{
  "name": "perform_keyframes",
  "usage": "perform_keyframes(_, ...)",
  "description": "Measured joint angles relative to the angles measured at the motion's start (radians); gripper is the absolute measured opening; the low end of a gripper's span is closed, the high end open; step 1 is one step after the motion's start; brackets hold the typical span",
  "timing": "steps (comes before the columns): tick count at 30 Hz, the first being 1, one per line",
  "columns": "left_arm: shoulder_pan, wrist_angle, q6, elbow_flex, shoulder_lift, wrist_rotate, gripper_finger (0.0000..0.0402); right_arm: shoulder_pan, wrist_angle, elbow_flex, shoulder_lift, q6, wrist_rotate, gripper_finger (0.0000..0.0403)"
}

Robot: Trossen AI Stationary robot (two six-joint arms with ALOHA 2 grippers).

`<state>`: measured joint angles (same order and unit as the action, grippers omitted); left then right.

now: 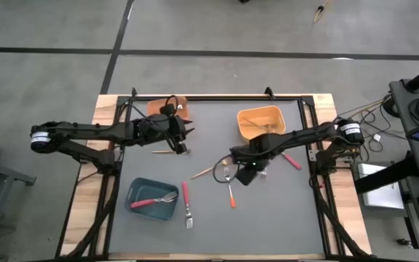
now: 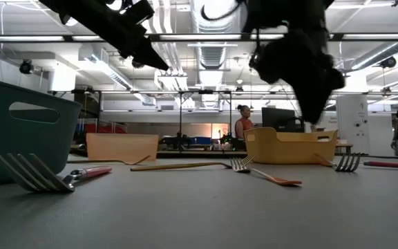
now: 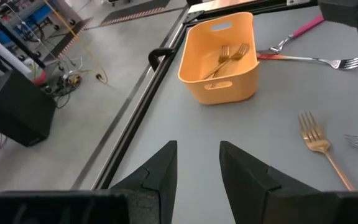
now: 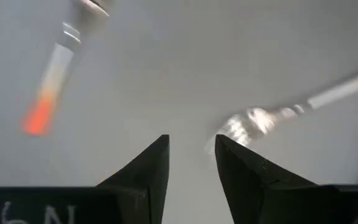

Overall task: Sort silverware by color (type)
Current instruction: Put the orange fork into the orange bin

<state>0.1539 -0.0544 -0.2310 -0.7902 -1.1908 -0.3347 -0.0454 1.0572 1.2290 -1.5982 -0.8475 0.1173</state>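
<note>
The silverware lay scattered over the dark grey table mat (image 1: 282,211): a thin fork with a red handle (image 1: 185,204) rested just beside the teal rectangular bin (image 1: 152,199), which itself held another red-handled fork (image 1: 153,200); a fork with an orange handle (image 1: 230,192) lay near the middle of the mat, a fork with a pale wooden-looking handle (image 1: 204,172) lay close by it, a pink-handled fork (image 1: 292,161) lay nearer the right edge, and an all-gold fork (image 3: 321,147) lay on open mat. More gold forks (image 3: 229,57) sat inside the yellow-orange rectangular bin (image 1: 261,121) at the far side, well apart from the orange bin (image 1: 167,106) at the far left. The right gripper (image 4: 192,163) hung low over the central cluster, its two dark fingers a narrow gap apart with nothing between them, and the silver head of a fork (image 4: 244,124) just ahead of the fingertips. The left gripper (image 3: 197,168) hovered above the mat near the orange bin, its jaws likewise apart and empty. In the room beyond the table, a person (image 2: 243,122) stood in the background.
</note>
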Motion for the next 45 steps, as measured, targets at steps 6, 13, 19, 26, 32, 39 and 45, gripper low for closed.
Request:
perform_keyframes(6, 0.000, -0.003, 0.000, 0.000, 0.000, 0.000, 0.0102, -0.027, 0.148, -0.063, 0.001, 0.304, -0.012, 0.0103)
perform_keyframes(13, 0.000, -0.023, 0.000, 0.000, 0.000, 0.000, 0.0102, -0.027, 0.185, -0.175, 0.001, 0.996, -0.046, 0.0074)
perform_keyframes(19, 0.000, -0.023, 0.000, 0.000, 0.000, 0.000, 0.0102, -0.026, 0.085, -0.234, 0.001, 1.121, -0.223, 0.0073)
perform_keyframes(26, 0.000, -0.019, -0.016, 0.000, 0.000, 0.000, 0.0102, -0.027, 0.034, -0.236, 0.001, 1.184, -0.257, 0.0119)
perform_keyframes(32, 0.000, -0.008, -0.022, 0.000, 0.000, 0.000, 0.0102, -0.026, -0.042, -0.244, 0.001, 1.287, -0.271, 0.0166)
perform_keyframes(39, 0.000, -0.006, -0.023, 0.000, 0.000, 0.000, 0.0102, -0.006, -0.131, -0.301, 0.000, 1.429, -0.278, 0.0167)
perform_keyframes(45, 0.000, -0.005, -0.023, 0.000, -0.001, 0.001, 0.0102, 0.007, -0.217, -0.326, 0.000, 1.436, -0.277, 0.0146)
